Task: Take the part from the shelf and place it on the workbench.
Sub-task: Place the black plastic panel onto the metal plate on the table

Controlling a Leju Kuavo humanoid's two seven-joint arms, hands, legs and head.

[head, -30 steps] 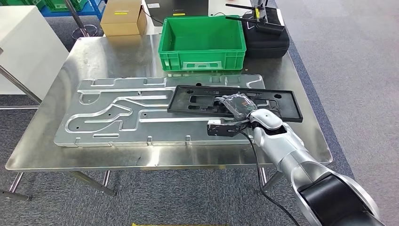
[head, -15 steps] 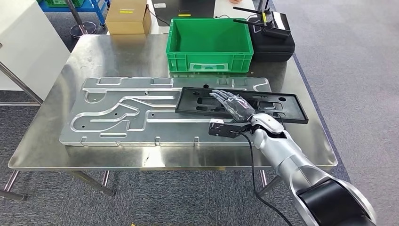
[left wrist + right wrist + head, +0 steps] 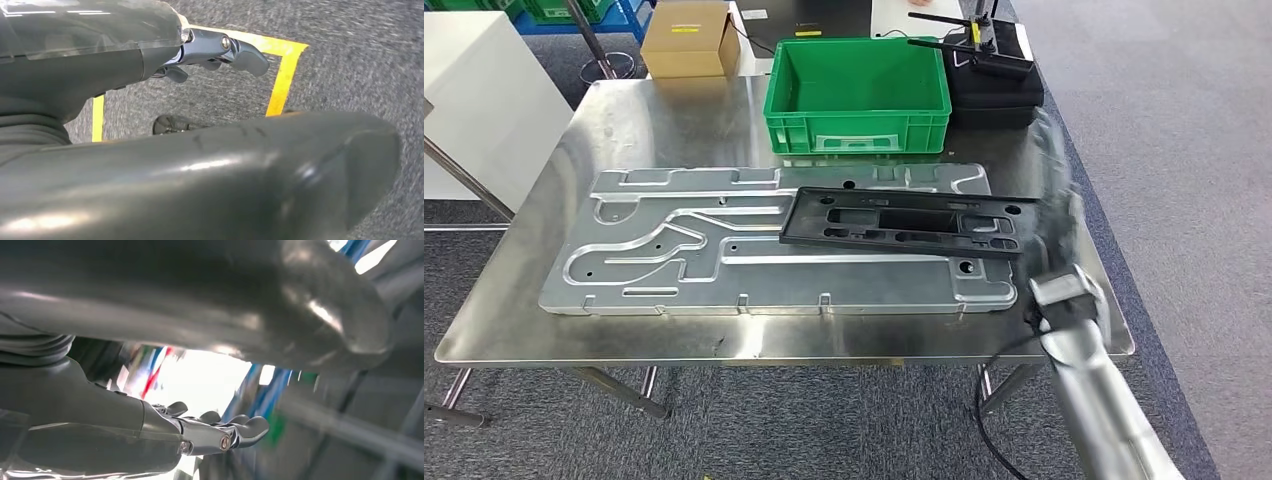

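The black plastic part (image 3: 904, 222), a long flat frame with cut-outs, lies flat on the grooved aluminium plate (image 3: 674, 245) on the steel workbench (image 3: 624, 110). My right hand (image 3: 1056, 200) is a motion-blurred streak raised beside the part's right end and is off it. In the right wrist view the right hand (image 3: 200, 432) has its fingers stretched out with nothing in them. My left hand (image 3: 215, 50) hangs over grey carpet with yellow tape lines, fingers loosely apart and holding nothing.
A green crate (image 3: 856, 90) stands at the back of the bench. A black case with a remote (image 3: 994, 80) sits to its right. A cardboard box (image 3: 686, 38) is behind the bench on the left, and a white cabinet (image 3: 474, 100) stands left of it.
My right hand has come off the black part and swung up and to the right, now blurred. The part stays flat on the plate. The camera shifted slightly.
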